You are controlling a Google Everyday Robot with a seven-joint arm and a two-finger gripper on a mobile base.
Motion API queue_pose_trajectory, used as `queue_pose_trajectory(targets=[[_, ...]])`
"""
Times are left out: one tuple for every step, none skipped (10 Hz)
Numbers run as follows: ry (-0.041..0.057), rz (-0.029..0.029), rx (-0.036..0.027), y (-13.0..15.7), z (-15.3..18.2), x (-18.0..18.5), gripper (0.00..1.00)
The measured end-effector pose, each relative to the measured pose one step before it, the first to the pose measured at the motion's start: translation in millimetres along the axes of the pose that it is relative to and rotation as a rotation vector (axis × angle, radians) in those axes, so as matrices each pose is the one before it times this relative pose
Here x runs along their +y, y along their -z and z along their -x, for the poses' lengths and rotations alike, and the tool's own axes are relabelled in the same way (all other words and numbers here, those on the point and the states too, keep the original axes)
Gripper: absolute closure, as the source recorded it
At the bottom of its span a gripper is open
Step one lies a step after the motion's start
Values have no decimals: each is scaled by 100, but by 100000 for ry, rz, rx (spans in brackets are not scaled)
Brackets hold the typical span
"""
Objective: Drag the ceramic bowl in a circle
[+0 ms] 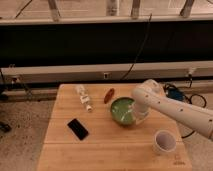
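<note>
The green ceramic bowl sits upright near the middle of the wooden table, a little right of centre. My white arm comes in from the right and bends down over the bowl's right side. The gripper is at the bowl's right rim, shut, with its tips down inside or against the rim. The arm's wrist hides the bowl's right edge.
A small white cup stands at the front right of the table. A black phone lies front left. A clear bottle lies on its side at the back left, and a reddish-brown item lies behind the bowl.
</note>
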Motion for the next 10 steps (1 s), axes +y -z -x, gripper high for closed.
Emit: queue_pose_trajectory(targets=[[431, 97, 199, 19, -308, 256, 100], [437, 450, 130, -93, 69, -27, 100], [511, 193, -2, -104, 529, -304, 100], [912, -15, 83, 9, 1090, -584, 100], [1083, -274, -67, -27, 971, -526, 100], [742, 361, 186, -26, 279, -86, 100], [1152, 302, 628, 1, -82, 7, 100], [637, 378, 368, 88, 9, -7, 100], [1036, 291, 624, 72, 302, -188, 100], [2749, 247, 795, 18, 980, -622, 100]])
